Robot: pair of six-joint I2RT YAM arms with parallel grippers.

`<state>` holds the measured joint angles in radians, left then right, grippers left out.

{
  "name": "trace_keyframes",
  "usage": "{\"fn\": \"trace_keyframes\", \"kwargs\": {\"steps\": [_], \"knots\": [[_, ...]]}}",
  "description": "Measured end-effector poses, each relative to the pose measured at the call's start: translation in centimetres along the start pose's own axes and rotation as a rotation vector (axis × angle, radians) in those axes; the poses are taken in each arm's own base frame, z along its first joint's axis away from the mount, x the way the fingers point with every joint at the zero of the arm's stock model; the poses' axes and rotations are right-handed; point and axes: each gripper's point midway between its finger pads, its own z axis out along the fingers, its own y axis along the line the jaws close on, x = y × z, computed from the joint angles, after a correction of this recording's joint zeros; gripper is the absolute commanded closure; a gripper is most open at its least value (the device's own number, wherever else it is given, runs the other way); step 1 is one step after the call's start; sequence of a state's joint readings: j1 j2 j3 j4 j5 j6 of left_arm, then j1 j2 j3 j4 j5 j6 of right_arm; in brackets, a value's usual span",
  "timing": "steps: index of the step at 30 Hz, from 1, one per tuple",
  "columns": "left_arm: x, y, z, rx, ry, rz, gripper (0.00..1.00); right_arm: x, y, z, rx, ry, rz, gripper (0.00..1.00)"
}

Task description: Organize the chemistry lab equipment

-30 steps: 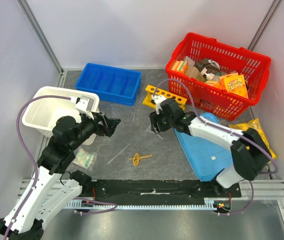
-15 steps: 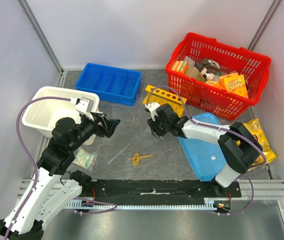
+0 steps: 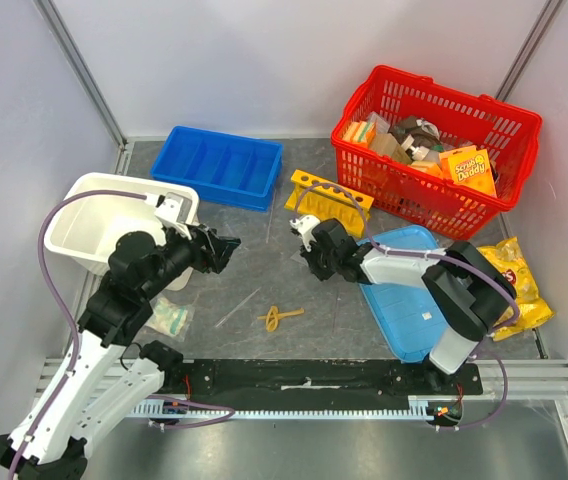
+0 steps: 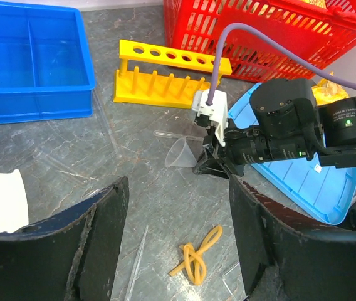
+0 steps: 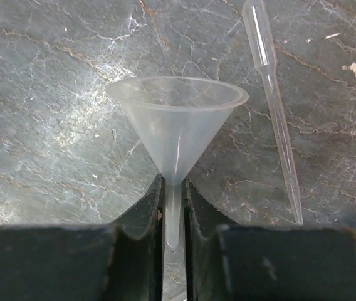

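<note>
My right gripper is shut on the narrow stem of a clear plastic funnel, which lies on the grey table with its mouth away from the gripper. A clear pipette lies just to its right. From above, the right gripper is low at the table's middle, in front of the yellow test-tube rack. My left gripper hangs open and empty above the table. Below it lie the tan rubber band and a thin clear tube. A small clear bag rests by the left arm.
A blue divided bin stands at the back left, with a white tub in front of it. The red basket of sponge packs is at the back right. A light-blue tray and a yellow chip bag lie at the right.
My right gripper has moved down to the funnel and closed on its stem. The left gripper's fingers have narrowed a little; that arm has barely moved.
</note>
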<state>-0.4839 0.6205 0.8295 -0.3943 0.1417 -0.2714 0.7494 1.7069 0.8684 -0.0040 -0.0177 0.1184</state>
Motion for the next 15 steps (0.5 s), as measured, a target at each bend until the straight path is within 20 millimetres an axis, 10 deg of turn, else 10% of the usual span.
{"fn": "trace_keyframes", "kwargs": {"steps": [7, 15], "knots": [[1.1, 0.0, 1.0, 0.01, 0.058, -0.009, 0.35, 0.0, 0.9, -1.9, -0.026, -0.067, -0.015, 0.91], [3.0, -1.3, 3.3, 0.083, 0.223, -0.063, 0.41, -6.5, 5.6, -9.1, -0.229, -0.379, -0.062, 0.91]]}}
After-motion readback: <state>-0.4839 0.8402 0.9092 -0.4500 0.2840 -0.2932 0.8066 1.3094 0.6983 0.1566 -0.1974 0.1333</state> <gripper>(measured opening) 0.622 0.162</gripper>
